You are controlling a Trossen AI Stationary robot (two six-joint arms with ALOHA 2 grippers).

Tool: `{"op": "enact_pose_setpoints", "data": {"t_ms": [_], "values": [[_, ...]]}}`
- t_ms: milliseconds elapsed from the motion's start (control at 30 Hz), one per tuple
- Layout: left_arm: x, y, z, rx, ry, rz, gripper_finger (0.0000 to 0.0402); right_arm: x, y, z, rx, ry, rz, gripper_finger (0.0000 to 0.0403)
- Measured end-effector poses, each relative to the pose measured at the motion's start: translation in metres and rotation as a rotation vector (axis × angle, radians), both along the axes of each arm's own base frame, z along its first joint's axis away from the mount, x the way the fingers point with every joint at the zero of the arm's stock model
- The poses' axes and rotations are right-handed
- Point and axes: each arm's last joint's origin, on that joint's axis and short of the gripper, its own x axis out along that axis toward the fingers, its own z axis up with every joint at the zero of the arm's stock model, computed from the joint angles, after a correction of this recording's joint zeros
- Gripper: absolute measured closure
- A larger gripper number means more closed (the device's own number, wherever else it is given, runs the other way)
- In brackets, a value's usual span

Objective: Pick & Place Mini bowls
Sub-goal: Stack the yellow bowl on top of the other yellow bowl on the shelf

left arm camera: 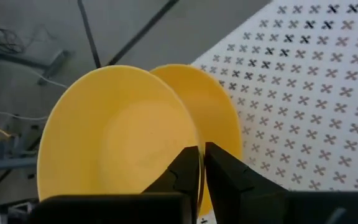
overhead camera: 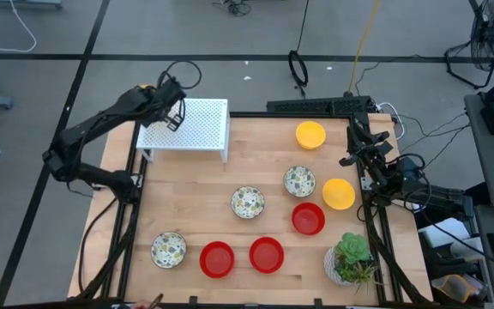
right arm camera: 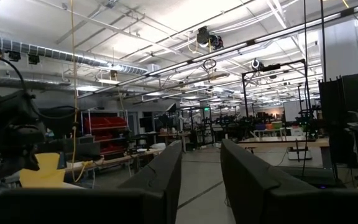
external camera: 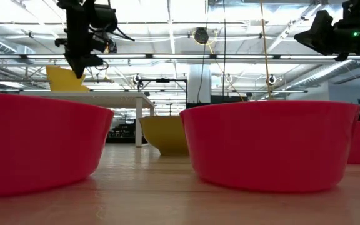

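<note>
My left gripper (left arm camera: 201, 163) is raised over the left end of a white perforated metal shelf (overhead camera: 197, 125) at the far left of the pale wooden table (overhead camera: 256, 163). Its fingers are pinched nearly together on the rim of a plain yellow mini bowl (left arm camera: 114, 134), with a second yellow bowl (left arm camera: 213, 118) nested just behind it. My right gripper (right arm camera: 201, 171) waits high at the table's right edge, fingers parted and holding nothing. On the table lie two more yellow bowls (overhead camera: 310, 135), three red bowls (overhead camera: 267, 254) and three white floral-speckled bowls (overhead camera: 248, 202), beside a green potted plant (overhead camera: 352, 260) at the near right.
</note>
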Motion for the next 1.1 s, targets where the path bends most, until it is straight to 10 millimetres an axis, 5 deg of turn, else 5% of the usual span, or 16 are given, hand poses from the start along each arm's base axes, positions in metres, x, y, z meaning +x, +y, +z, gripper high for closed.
{"op": "enact_pose_setpoints", "data": {"t_ms": [433,833,1100], "values": [[0.007,0.011,-0.005,-0.005,-0.052,-0.016,0.0353,0.0,0.0,0.0,0.0,0.0,0.0,0.03],[0.01,0.006,-0.002,0.004,-0.097,-0.031,0.0216,0.0,0.0,0.0,0.0,0.0,0.0,0.03],[0.031,-0.016,0.016,-0.079,-0.424,-0.271,0.0166,0.0,0.0,0.0,0.0,0.0,0.0,0.03]]}}
